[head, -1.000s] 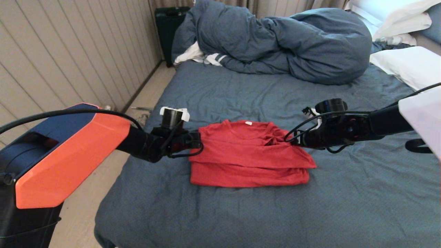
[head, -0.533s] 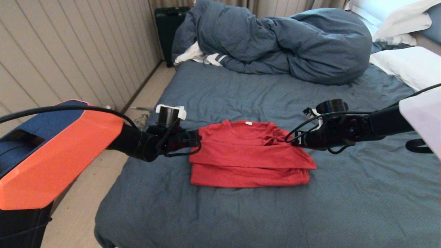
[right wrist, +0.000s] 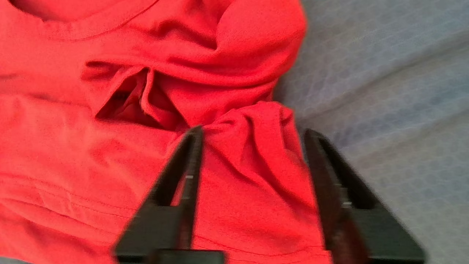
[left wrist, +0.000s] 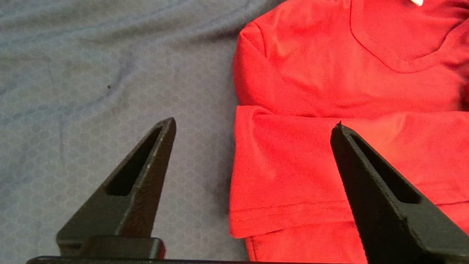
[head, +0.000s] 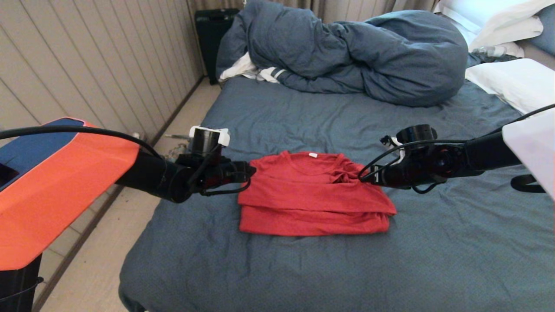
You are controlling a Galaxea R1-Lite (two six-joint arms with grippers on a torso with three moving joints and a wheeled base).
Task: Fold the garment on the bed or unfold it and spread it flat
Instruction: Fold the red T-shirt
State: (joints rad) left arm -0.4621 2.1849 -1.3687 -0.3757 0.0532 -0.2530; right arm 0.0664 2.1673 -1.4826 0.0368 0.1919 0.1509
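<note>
Bed [head: 303,268]: wrinkled blue-grey sheet, bunched duvet [head: 355,56] at far end, white pillow [head: 511,82] far right. Garment [head: 312,195]: red shirt, folded into a rough rectangle mid-bed, collar toward duvet. Left gripper [left wrist: 253,124] at its left edge, fingers spread wide, nothing held. Right gripper [right wrist: 253,134] at the rumpled right shoulder, fingers apart; cloth bunched between, seemingly ungripped.

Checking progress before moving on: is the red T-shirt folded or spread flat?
Folded: the red T-shirt lies in stacked layers on the bed, collar on top.
</note>
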